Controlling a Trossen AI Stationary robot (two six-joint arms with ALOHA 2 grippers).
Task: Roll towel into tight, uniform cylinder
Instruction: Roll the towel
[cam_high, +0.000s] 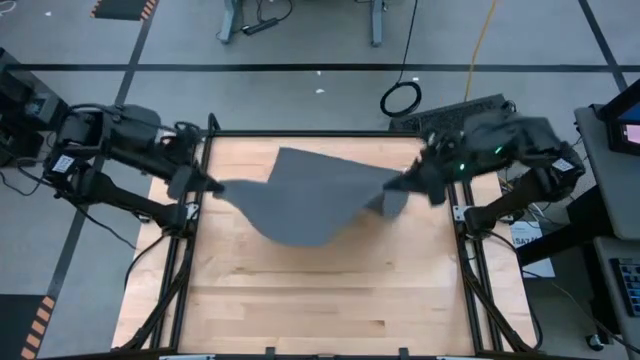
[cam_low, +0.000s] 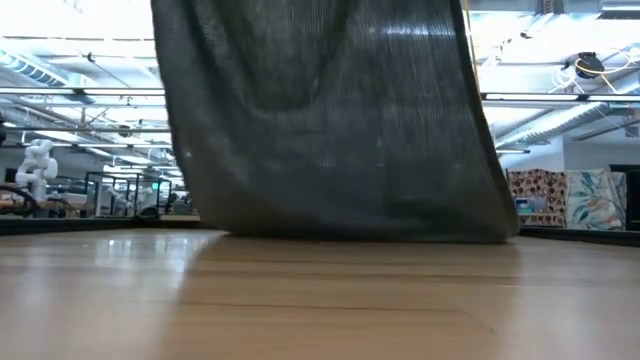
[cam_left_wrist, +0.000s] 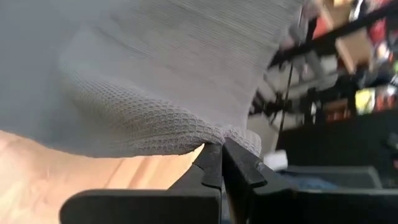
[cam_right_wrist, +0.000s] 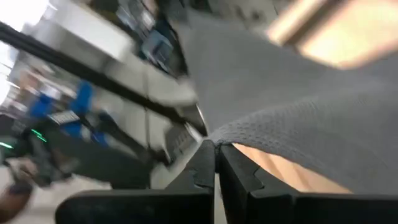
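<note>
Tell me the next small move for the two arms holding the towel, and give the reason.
Probably lower both grippers together to lay the towel flat on the table. The left gripper and right gripper are each shut on an edge, and the cloth hangs lifted between them, only its lower edge meeting the wood, so it cannot yet be rolled.

Pale wooden table (cam_high: 300, 300) (black frame rails), grey towel (cam_high: 310, 200) hanging, lower edge touching the boards
</note>
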